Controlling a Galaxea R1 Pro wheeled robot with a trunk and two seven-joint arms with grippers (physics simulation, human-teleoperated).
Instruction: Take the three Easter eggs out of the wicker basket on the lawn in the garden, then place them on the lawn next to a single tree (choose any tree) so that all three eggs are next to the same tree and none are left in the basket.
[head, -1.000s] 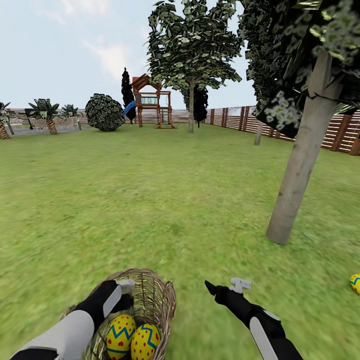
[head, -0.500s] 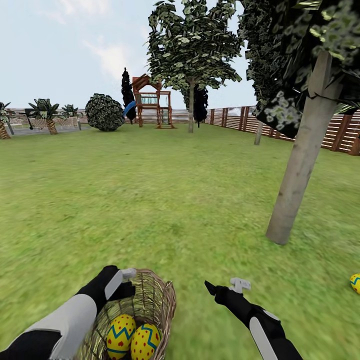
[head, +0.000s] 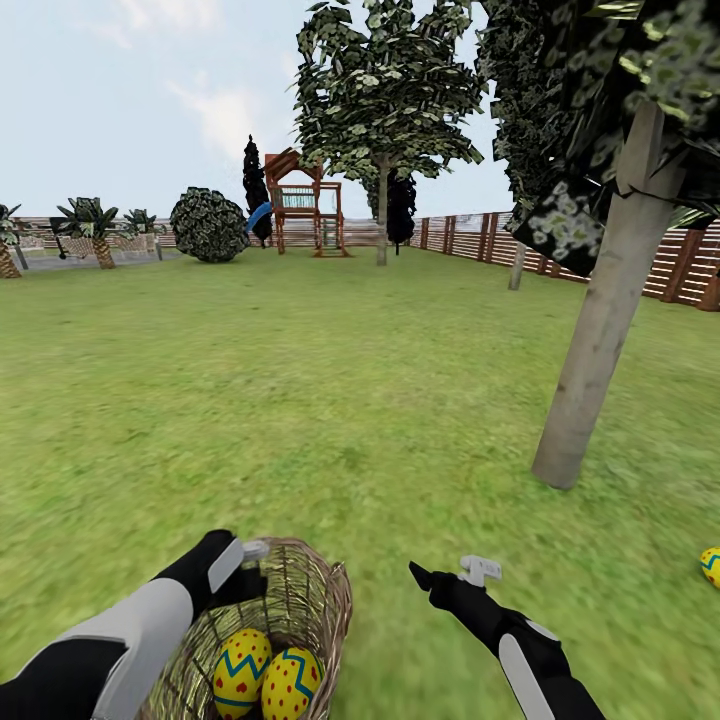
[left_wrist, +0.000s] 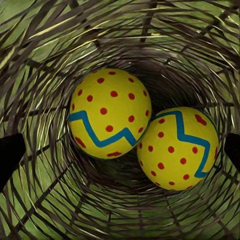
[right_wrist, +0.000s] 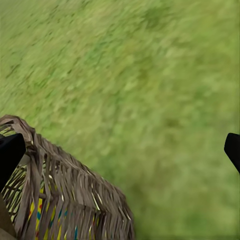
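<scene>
left gripper (left_wrist: 120, 150) spread, hovering over two Easter eggs (left_wrist: 110, 114) lying in wicker basket (head: 310, 590) | right gripper (right_wrist: 120, 150) spread, hanging beside basket

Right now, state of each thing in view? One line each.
wicker basket: on the lawn, two eggs inside
egg in basket: touching second egg
third egg: out, on grass right of the tree
left tool: open, above the basket eggs
right tool: open, empty, over grass
</scene>
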